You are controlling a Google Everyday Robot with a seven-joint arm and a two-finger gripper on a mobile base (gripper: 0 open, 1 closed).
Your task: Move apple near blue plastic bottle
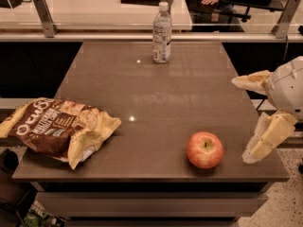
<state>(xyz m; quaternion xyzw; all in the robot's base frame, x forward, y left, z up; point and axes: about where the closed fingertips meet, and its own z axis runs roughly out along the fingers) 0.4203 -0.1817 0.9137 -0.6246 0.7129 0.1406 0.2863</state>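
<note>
1. Barely under way, judging from the camera view: finds the apple [204, 149] resting alone near the front right edge of the table [180, 98], well apart from the blue plastic bottle [162, 32] standing upright at the far edge, about mid-width.
2. Leaves everything to do: closing on the apple, lifting it, carrying it across the tabletop and setting it down beside the bottle.
3. Shows the gripper [241, 119] hovering at the table's right edge, to the right of the apple and not touching it.
4. Catches the claw spread wide, with one pale finger [267, 138] angled down toward the front right corner and the other reaching leftward higher up, gripping nothing.
5. Places the rounded white wrist housing [289, 86] behind the fingers at the right margin, turning the claw's mouth leftward toward the tabletop.
6. Notes a crumpled chip bag [57, 129] lying on the front left corner, overhanging the edge, well away from any likely path between apple and bottle.
</note>
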